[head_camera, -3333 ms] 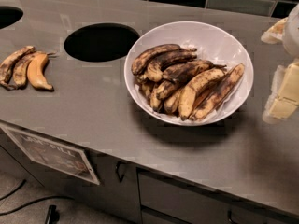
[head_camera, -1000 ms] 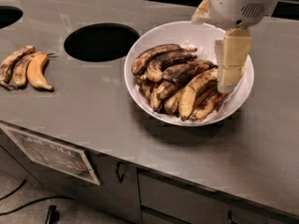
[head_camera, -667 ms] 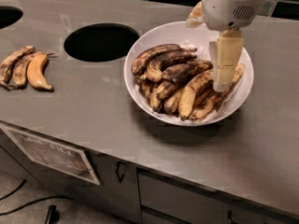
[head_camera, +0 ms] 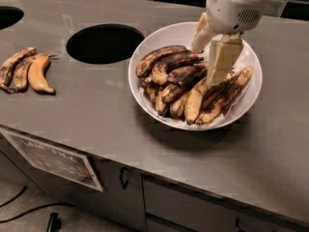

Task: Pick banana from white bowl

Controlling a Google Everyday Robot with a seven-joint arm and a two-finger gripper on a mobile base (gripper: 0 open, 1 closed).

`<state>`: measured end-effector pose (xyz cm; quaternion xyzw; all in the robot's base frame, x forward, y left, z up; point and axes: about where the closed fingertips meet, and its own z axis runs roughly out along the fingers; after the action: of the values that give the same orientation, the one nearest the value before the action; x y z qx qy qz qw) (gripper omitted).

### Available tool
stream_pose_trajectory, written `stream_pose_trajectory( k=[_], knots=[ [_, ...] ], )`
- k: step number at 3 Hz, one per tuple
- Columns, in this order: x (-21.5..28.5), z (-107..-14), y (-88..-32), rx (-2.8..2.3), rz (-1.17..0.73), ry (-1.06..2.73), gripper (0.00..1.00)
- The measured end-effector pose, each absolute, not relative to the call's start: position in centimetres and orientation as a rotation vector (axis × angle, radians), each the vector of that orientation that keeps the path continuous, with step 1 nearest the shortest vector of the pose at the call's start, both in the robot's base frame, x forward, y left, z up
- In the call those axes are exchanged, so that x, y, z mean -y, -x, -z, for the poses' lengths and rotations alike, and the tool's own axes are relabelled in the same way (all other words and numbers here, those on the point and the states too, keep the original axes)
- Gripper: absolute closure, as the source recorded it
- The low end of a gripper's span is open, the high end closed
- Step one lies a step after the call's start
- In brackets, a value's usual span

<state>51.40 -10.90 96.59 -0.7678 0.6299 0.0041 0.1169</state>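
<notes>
A wide glossy white bowl [head_camera: 159, 40] stands on the grey counter and holds a pile of several overripe bananas. The darkest, nearly black banana [head_camera: 179, 60] lies curved across the upper middle of the pile. My gripper [head_camera: 211, 52] hangs from the white arm at the top right, over the right half of the bowl. It is open, with one cream finger [head_camera: 221, 62] down at the pile's right side and the other behind it near the far rim. It holds nothing. The fingers hide part of the bananas behind them.
A round hole [head_camera: 105, 43] is cut in the counter left of the bowl, and part of another [head_camera: 7, 16] shows at the far left. Three small bananas [head_camera: 24, 70], one orange-yellow, lie at the left edge. Cabinet fronts with a label [head_camera: 53, 159] run below the counter's front edge.
The gripper has come in from the right edge over the bowl, then shifted a little left and down onto the right side of the banana pile. The bananas have not moved.
</notes>
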Motion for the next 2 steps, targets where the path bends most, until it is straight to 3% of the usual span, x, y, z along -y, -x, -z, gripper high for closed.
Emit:
stream_pose_trajectory(
  k=[2],
  knots=[
    [11.09,-95.92,-51.74,-1.849,-0.047,2.256,0.34]
  ],
)
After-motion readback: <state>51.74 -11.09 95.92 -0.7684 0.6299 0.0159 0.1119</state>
